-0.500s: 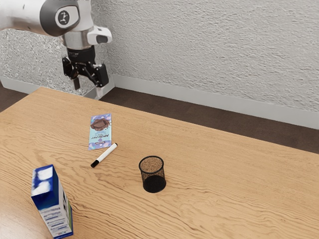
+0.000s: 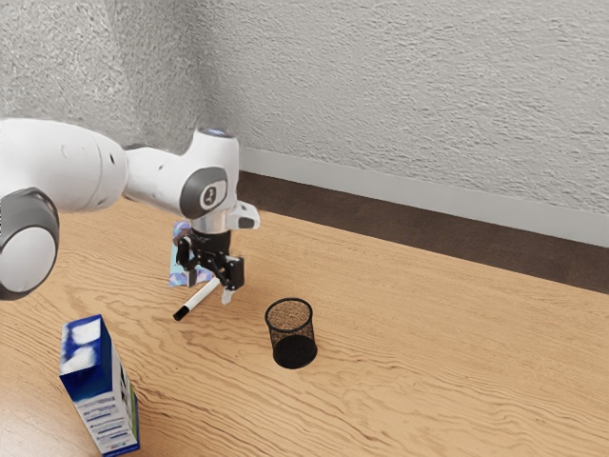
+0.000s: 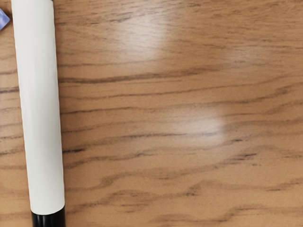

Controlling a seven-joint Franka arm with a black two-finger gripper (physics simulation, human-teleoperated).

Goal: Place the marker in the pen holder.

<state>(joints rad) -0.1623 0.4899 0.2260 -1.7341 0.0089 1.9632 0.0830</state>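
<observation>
Low over the table, the black gripper [image 2: 209,288] stands open at the upper end of the marker [image 2: 201,298], its fingers apart and hiding that end. The white marker with a black cap lies flat on the wood; in the wrist view its white barrel [image 3: 40,109] runs lengthwise, with a black end. Whether a finger touches it I cannot tell. The pen holder [image 2: 291,333], a black mesh cup, stands upright toward the exterior view's right from the gripper.
Partly behind the gripper lies a blue and purple packet [image 2: 179,266]; its corner [image 3: 4,19] is beside the marker in the wrist view. A tall blue and white carton [image 2: 102,390] stands near the exterior view's lower left on the wooden table [image 2: 428,352].
My arm has reached out over the table, bringing the open gripper from beyond the table's far edge down to the marker. The marker, pen holder and carton have stayed in place.
</observation>
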